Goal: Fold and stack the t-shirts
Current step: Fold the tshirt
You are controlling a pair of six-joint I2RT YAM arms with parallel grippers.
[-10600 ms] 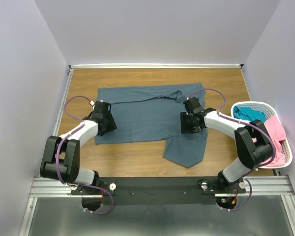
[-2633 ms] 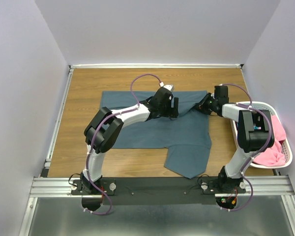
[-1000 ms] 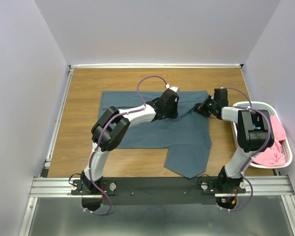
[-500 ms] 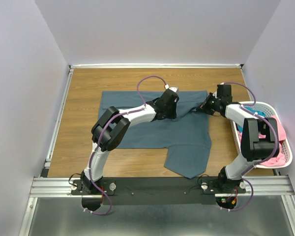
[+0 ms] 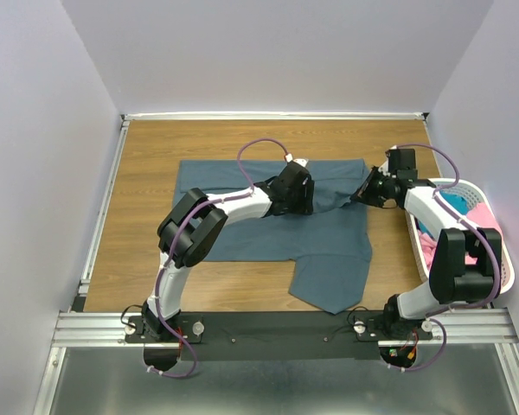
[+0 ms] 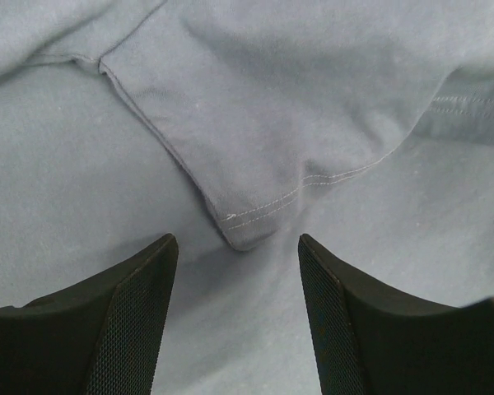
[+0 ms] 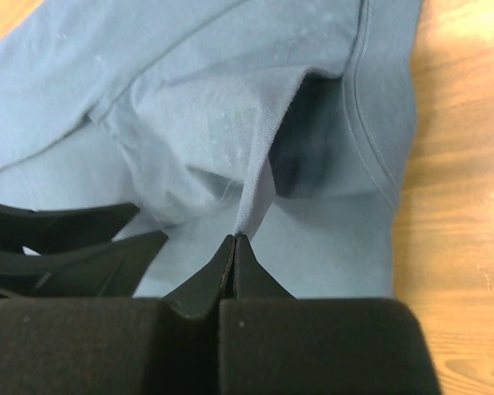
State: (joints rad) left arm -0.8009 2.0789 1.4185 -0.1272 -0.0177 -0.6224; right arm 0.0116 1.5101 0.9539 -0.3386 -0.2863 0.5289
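The left hand (image 6: 235, 247) gapes empty; the right hand (image 7: 235, 239) pinches the shirt (image 5: 329, 233) at two o'clock so thinly it may slip.

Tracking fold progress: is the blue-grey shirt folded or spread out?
Mostly spread: the blue-grey shirt lies flat on the table, with only a hemmed flap turned over it near the far edge.

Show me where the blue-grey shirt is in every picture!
Top view: blue-grey shirt spread across the middle of the table.
Left wrist view: fills the picture.
Right wrist view: fills most of it, table on the right.
Shared landmark: the open left claw, poking in at the right wrist view's left edge.
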